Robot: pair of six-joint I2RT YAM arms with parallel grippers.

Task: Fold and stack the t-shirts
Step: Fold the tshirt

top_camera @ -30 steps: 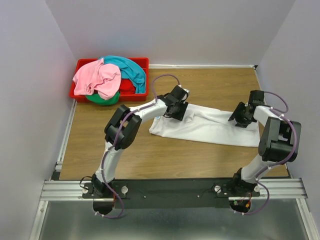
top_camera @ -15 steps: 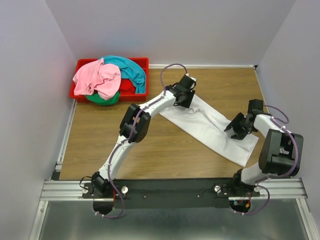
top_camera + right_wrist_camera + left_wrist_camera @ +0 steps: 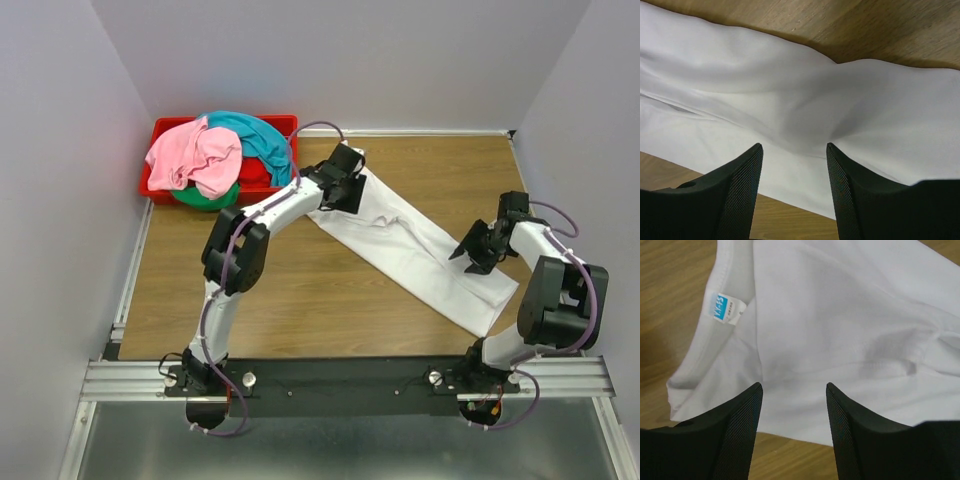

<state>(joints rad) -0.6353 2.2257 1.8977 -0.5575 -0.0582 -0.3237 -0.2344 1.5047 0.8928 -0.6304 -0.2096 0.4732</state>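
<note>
A white t-shirt, folded into a long band, lies slantwise on the table from far centre to near right. My left gripper hovers open over its collar end, where a blue label shows; white cloth lies beneath its empty jaws. My right gripper is open over the near-right end, above smooth white cloth, nothing between its fingers. Pink, teal, green and red t-shirts are heaped in the bin.
The red plastic bin stands at the far left corner of the wooden table. Grey walls close in the left, back and right sides. A metal rail with both arm bases runs along the near edge.
The white shirt has swung from lying crosswise to a slant. My left gripper moved toward the far left, the right gripper came nearer.
</note>
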